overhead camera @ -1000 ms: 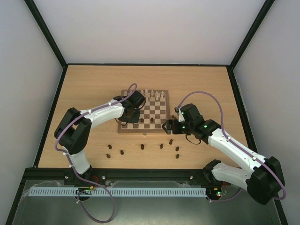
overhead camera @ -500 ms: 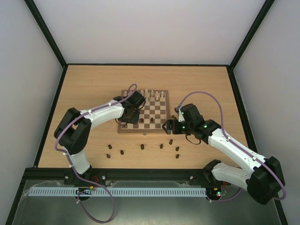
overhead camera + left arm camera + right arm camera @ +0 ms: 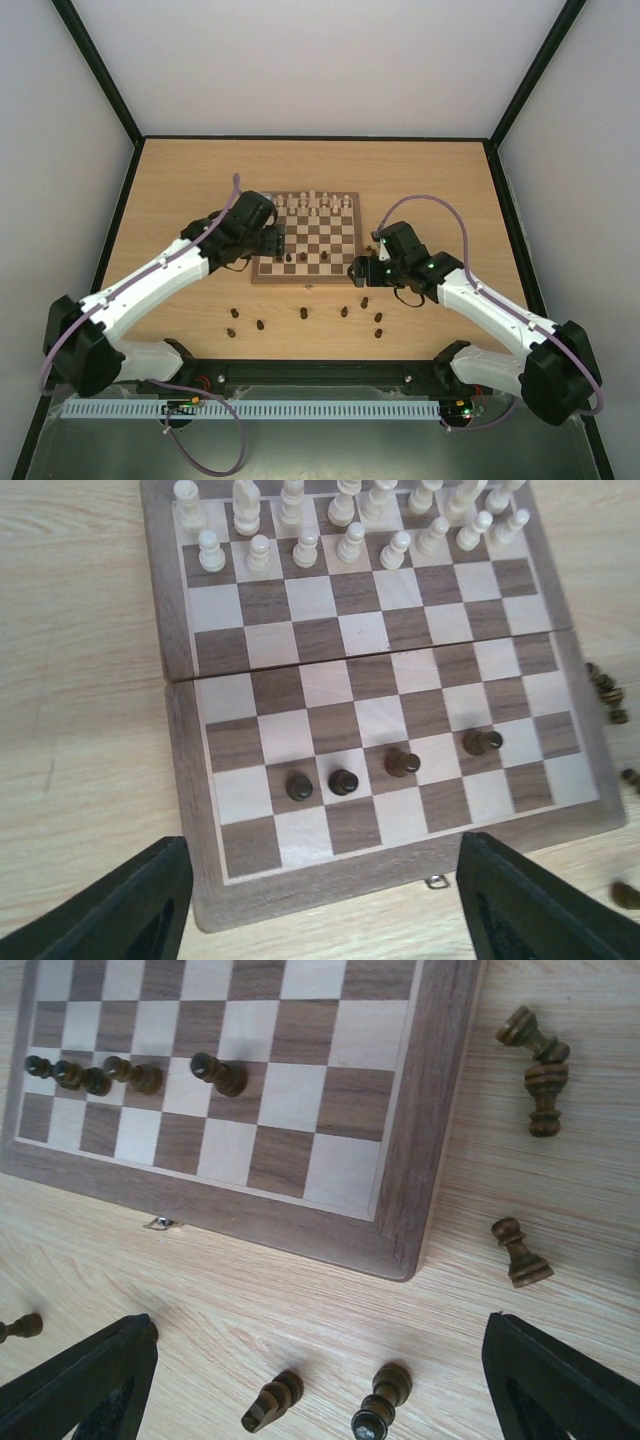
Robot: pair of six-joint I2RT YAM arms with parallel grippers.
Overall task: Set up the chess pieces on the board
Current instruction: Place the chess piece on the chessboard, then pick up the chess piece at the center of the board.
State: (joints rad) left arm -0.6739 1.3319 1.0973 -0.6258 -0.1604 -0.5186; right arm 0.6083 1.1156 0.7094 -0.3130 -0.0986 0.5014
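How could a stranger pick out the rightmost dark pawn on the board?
Start at the chessboard mid-table, cream chessmen on its far rows. Four dark pawns stand in its second-nearest row. This pawn is the rightmost, an empty square apart from the other three.

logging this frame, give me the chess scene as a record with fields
board: on table
pale pieces: standing on far two rows
dark pawns: at least four on board, second row from near edge
loose dark pieces: on table, near and right of board
left pincer: open, empty, above board's near edge
right pincer: open, empty, by board's near right corner
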